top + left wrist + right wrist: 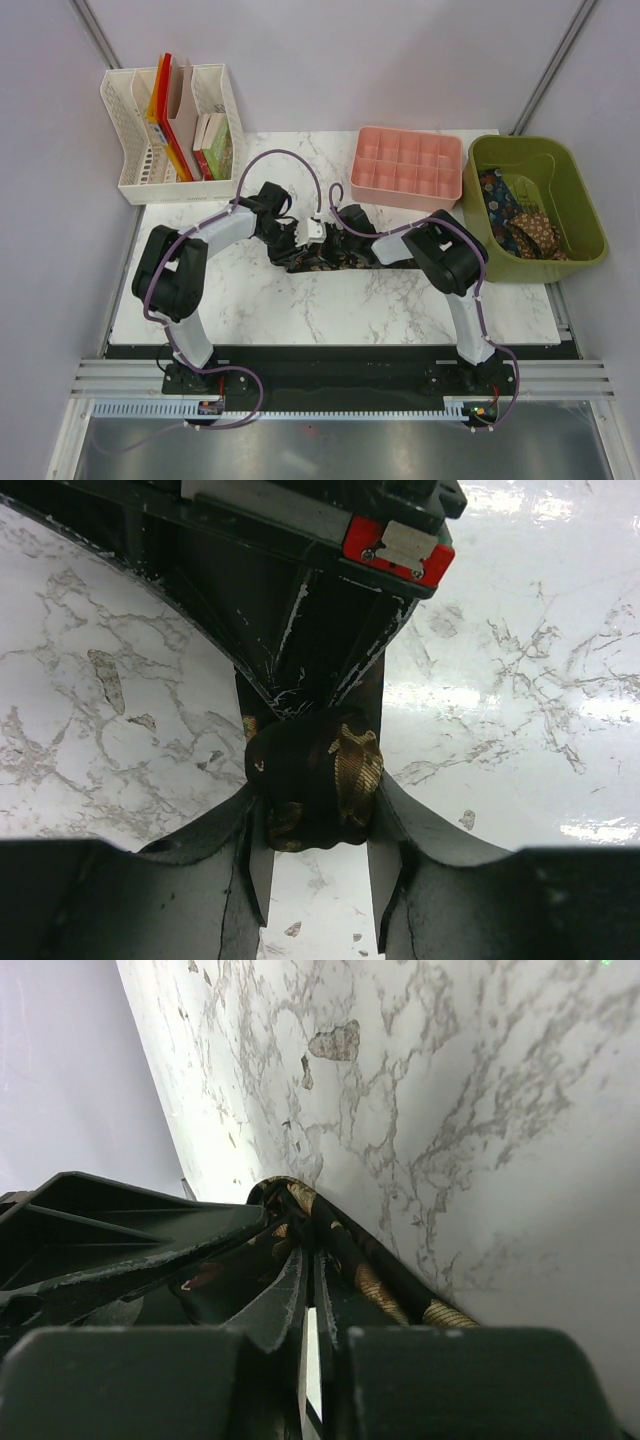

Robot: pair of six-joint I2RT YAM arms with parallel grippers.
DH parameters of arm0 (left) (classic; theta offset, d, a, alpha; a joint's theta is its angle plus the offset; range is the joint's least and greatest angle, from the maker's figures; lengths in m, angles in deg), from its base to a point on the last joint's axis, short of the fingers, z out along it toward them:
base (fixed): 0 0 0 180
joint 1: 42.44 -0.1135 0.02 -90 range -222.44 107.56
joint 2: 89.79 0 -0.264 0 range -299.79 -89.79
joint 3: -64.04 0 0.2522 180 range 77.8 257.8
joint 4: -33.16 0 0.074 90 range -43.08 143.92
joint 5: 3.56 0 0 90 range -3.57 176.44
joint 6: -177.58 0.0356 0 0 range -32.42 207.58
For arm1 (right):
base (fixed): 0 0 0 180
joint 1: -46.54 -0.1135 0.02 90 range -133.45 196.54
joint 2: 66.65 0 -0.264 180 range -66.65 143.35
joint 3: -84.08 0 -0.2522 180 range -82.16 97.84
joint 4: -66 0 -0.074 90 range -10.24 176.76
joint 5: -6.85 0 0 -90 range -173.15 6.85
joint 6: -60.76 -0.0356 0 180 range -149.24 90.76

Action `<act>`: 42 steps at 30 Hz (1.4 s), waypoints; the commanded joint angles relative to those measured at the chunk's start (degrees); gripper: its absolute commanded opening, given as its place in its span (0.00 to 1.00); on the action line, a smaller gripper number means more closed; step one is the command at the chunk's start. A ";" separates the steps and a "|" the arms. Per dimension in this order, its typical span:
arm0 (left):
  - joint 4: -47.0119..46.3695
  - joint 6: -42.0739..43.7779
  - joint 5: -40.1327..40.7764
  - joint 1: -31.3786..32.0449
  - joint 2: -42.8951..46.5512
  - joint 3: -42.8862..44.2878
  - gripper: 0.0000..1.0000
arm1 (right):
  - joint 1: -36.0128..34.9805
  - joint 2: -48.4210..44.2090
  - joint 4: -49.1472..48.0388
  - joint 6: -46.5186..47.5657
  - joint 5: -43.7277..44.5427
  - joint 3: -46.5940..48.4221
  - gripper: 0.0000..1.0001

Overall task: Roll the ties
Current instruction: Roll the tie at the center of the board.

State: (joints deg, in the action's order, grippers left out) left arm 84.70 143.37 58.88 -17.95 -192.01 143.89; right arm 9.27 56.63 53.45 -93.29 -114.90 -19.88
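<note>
Nearest the camera, a black base plate [330, 368] ran along the near edge of the marble table [330, 310], with both arms bolted to it. At the far left corner stood a white file rack [125, 120] holding books and folders [185, 115]. The left arm [180, 270] reached in toward the middle of the table. The left gripper [318, 800] was closed around the rolled end [345, 765] of a tie [335, 262], dark with gold-brown flowers. In the left wrist view the roll sat squeezed between the two fingers [252, 865], touching both.

From the roll, the flat stretch of the tie ran to the right across the table. The right gripper [308, 1260] was set down on that flat stretch, its fingers drawn almost together on the fabric with only a sliver of gap between them. The right arm [450, 260] bent back from there to its base.

Beyond the grippers, at the far edge of the table, lay a pink divided tray [400, 197]. Just to its right stood a green bin [540, 268] with other ties [525, 225] lying loose in it, one blue-patterned and one brown-patterned.
</note>
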 commanded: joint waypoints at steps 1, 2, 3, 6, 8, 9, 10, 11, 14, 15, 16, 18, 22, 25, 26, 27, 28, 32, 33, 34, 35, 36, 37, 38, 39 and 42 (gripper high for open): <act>0.80 -1.04 -0.76 1.70 -2.99 -1.31 0.24 | -0.25 0.73 1.78 0.77 0.12 1.00 0.11; 0.98 0.27 0.73 1.79 -3.08 -1.74 0.23 | 0.27 -0.49 3.00 2.16 -0.15 1.35 0.12; 1.07 0.72 1.61 1.79 -3.08 -2.53 0.20 | 0.62 -1.11 3.71 2.87 -0.59 1.61 0.15; 2.38 2.92 4.25 1.70 -3.61 -3.68 0.16 | 1.77 -3.66 6.44 4.64 -2.09 2.76 0.21; 3.61 4.58 6.18 1.70 -4.04 -3.94 0.15 | 2.38 -5.24 7.31 4.64 -3.84 3.37 0.25; 3.96 5.03 6.54 1.70 -4.05 -4.03 0.14 | 2.47 -5.68 8.02 5.16 -4.20 3.63 0.29; 4.32 5.73 7.07 1.70 -3.96 -3.86 0.13 | 2.65 -6.64 8.81 5.60 -4.46 3.81 0.31; 5.10 6.43 8.29 1.61 -4.13 -3.77 0.13 | 3.08 -7.09 9.60 5.78 -4.81 3.73 0.34; 6.60 8.01 9.44 1.26 -4.57 -2.81 0.12 | 3.70 -8.50 10.65 6.83 -5.52 3.37 0.43; 7.91 8.37 9.45 1.17 -4.83 -2.02 0.12 | 3.79 -8.85 10.66 7.10 -5.61 3.11 0.45; 8.45 8.81 9.53 1.09 -4.92 -1.66 0.12 | 3.79 -9.20 10.49 6.84 -5.69 2.76 0.47; 9.93 10.12 10.32 1.09 -5.36 -0.96 0.11 | 3.88 -9.29 9.26 6.05 -6.13 1.88 0.49; 11.35 11.44 9.45 0.91 -5.54 0.36 0.11 | 3.70 -8.85 4.26 2.63 -6.48 0.12 0.55; 11.88 11.71 9.01 0.91 -6.41 1.68 0.11 | 3.27 -7.97 2.85 2.00 -6.13 -0.14 0.57; 11.97 11.80 8.74 0.91 -6.68 2.29 0.11 | 2.92 -7.88 2.58 1.57 -5.87 -0.23 0.57; 12.14 11.89 8.74 0.91 -6.77 2.56 0.12 | 2.74 -7.45 2.40 1.56 -5.70 -0.40 0.57; 12.14 12.06 8.48 0.91 -6.86 2.65 0.13 | 2.21 -7.18 1.79 1.39 -5.52 -0.32 0.58; 12.14 12.06 8.39 0.91 -7.38 3.79 0.17 | 1.07 -5.95 -0.67 -0.37 -5.34 -0.14 0.55; 12.14 12.06 8.39 0.91 -7.47 3.70 0.18 | 0.98 -5.60 -0.50 -0.37 -5.08 0.03 0.54; 12.14 11.97 8.39 0.91 -7.47 3.79 0.19 | 0.80 -5.51 0.19 -0.29 -4.82 -0.14 0.53; 12.14 11.89 8.30 0.91 -7.39 3.88 0.20 | 0.80 -5.42 0.46 -0.02 -4.64 -0.23 0.50; 12.14 11.97 8.39 0.91 -7.39 3.88 0.20 | 0.80 -5.25 1.07 0.85 -4.64 -0.23 0.48; 12.14 11.97 8.04 0.91 -7.30 3.96 0.21 | 0.89 -5.16 2.91 1.38 -4.55 -0.14 0.46; 12.14 11.89 7.95 0.91 -7.21 3.88 0.22 | 0.89 -5.07 3.62 2.08 -4.20 -0.23 0.39; 12.14 11.89 7.95 0.91 -7.12 3.88 0.22 | 0.98 -4.98 3.98 3.05 -3.94 -0.32 0.35; 12.06 11.36 7.43 0.91 -6.68 3.88 0.25 | 1.33 -4.81 8.19 5.51 -2.97 0.12 0.15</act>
State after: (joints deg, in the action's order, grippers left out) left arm 93.10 153.54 63.87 -16.92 -196.20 148.70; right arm 10.38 51.24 58.39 -91.02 -119.07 -20.01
